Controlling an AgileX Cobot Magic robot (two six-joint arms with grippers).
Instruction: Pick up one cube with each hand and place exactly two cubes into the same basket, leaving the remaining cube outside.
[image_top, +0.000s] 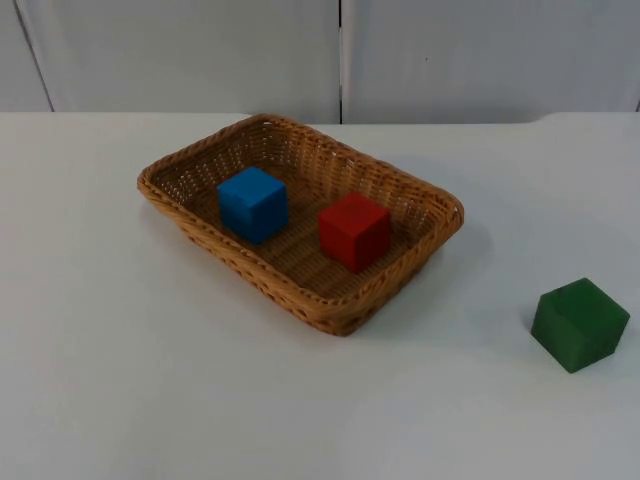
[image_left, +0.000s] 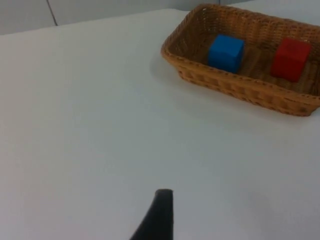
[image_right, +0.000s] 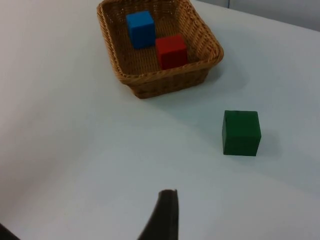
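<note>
Broadly, the white bench (image_top: 120, 400) spreads across the whole scene and ends at the grey partition wall (image_top: 200, 50). On it sits the rectangular woven wicker basket (image_top: 300, 290), tan and shallow, turned at an angle to the bench edge. Inside it rest two cubes, near each other but apart: the blue cube (image_top: 253, 204) toward the basket's far left end and the red cube (image_top: 354, 231) toward the near right end. The green cube (image_top: 579, 325) stands on the bare bench, well apart from the basket, off to the right.

From the left wrist, the basket (image_left: 240, 90) shows with the blue cube (image_left: 226, 53) and the red cube (image_left: 290, 59) in it, across an open stretch of bench; the green cube falls outside that view. From the right wrist, the basket (image_right: 165, 80) and both cubes (image_right: 140, 29) (image_right: 171, 51) lie beyond the green cube (image_right: 241, 132), which stands closer to that arm.

One black fingertip of the left end effector (image_left: 156, 217) stands above bare bench, and one fingertip of the right end effector (image_right: 162, 215) likewise; whether either pair of fingers is apart or together, I cannot tell.
</note>
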